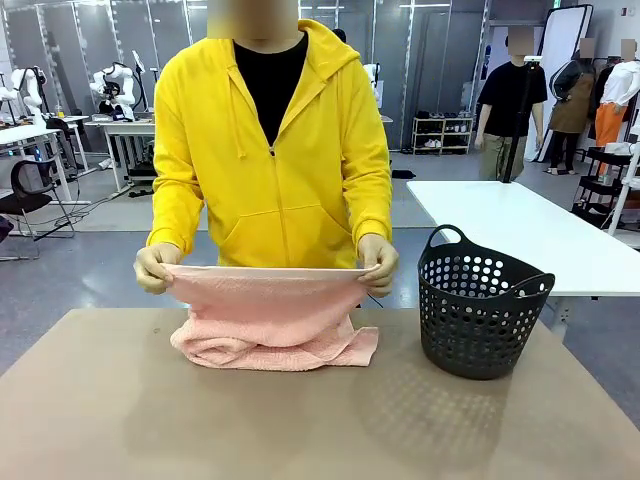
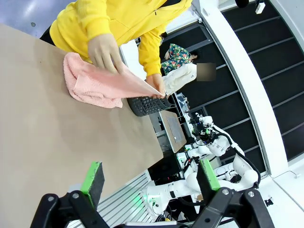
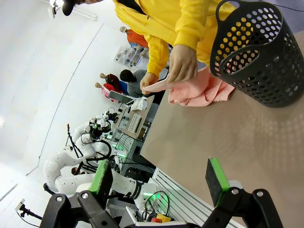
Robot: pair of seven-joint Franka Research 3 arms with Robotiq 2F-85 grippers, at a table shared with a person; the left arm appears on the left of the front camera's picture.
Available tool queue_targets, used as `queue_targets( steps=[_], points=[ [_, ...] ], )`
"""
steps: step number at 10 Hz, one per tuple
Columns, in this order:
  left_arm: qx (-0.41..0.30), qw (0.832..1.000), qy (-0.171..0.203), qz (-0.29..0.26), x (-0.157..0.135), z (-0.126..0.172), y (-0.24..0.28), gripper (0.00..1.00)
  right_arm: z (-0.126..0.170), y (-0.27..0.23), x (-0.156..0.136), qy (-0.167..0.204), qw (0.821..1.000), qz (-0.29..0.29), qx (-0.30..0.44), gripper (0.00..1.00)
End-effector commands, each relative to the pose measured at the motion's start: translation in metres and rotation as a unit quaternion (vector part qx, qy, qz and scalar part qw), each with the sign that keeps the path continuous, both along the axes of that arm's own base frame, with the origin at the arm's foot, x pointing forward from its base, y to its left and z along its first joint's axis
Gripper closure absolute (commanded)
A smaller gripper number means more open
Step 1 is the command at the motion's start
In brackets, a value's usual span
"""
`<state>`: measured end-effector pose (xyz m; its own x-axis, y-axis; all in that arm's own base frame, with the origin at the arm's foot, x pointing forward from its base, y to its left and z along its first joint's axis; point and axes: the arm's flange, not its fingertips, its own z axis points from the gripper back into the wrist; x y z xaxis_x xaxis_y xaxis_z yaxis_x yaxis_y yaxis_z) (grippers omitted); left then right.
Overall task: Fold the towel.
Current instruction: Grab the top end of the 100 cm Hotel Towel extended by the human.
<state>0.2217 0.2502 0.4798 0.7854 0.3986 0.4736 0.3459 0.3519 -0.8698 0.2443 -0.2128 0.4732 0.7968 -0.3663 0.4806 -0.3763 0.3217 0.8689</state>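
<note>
Towel (image 1: 270,320) sits at the far middle of the worktop (image 1: 300,430), directly in front of a person in a yellow hoodie (image 1: 275,150) standing at the far side. Its upper edge is lifted and stretched level between the person's hand at scene left (image 1: 155,268) and hand at scene right (image 1: 378,265), each pinching one end. The lower part lies bunched in loose folds on the worktop surface. A dark perforated basket (image 1: 480,305) stands upright to the right of the towel, near it but not touching. Left tool (image 2: 149,167): jaws stand wide apart, green pads facing each other with nothing between them, held above the near part of the worktop. From its wrist view the towel (image 2: 95,83) lies well beyond the fingers on the far side, well apart from the tool, with the basket (image 2: 147,105) showing just past the towel's lifted edge. Right tool (image 3: 159,171): jaws likewise wide apart, gripping nothing, above the near right of the worktop. From its wrist view the towel (image 3: 199,92) is far ahead, well apart from the tool, and the basket (image 3: 261,52) stands beside it. Neither tool touches towel or basket.
</note>
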Motion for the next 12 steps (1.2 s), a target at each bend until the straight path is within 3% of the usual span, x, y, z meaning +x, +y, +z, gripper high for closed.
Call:
queue_targets(
  steps=[1,3,4,5,6,8,10,12],
  points=[
    [-0.004,1.000,-0.004,0.000,0.001,0.003,0.002,0.00,0.000,0.000,-0.001,-0.002,1.000,0.001,0.003,0.00],
    [0.000,1.000,0.000,0.000,0.000,0.000,0.000,0.00,0.000,0.000,0.000,0.000,1.000,0.000,0.000,0.00],
    [0.082,0.995,-0.054,-0.030,0.000,0.029,-0.007,0.00,0.026,0.000,0.000,-0.041,0.997,0.018,-0.061,0.00],
    [0.157,0.983,-0.085,-0.048,-0.001,0.054,-0.016,0.00,0.050,0.008,0.002,-0.078,0.988,0.040,-0.130,0.00],
    [0.190,0.972,-0.116,-0.074,0.001,0.080,-0.030,0.00,0.074,0.021,0.008,-0.107,0.973,0.055,-0.198,0.00],
    [0.306,0.927,-0.175,-0.130,0.003,0.124,-0.056,0.00,0.123,0.050,0.017,-0.158,0.935,0.106,-0.300,0.00],
    [0.440,0.861,-0.203,-0.155,0.004,0.166,-0.092,0.00,0.168,0.090,0.026,-0.190,0.899,0.160,-0.361,0.00],
    [0.502,0.803,-0.246,-0.208,0.001,0.190,-0.136,0.00,0.196,0.136,0.033,-0.217,0.861,0.198,-0.416,0.00]
  ],
)
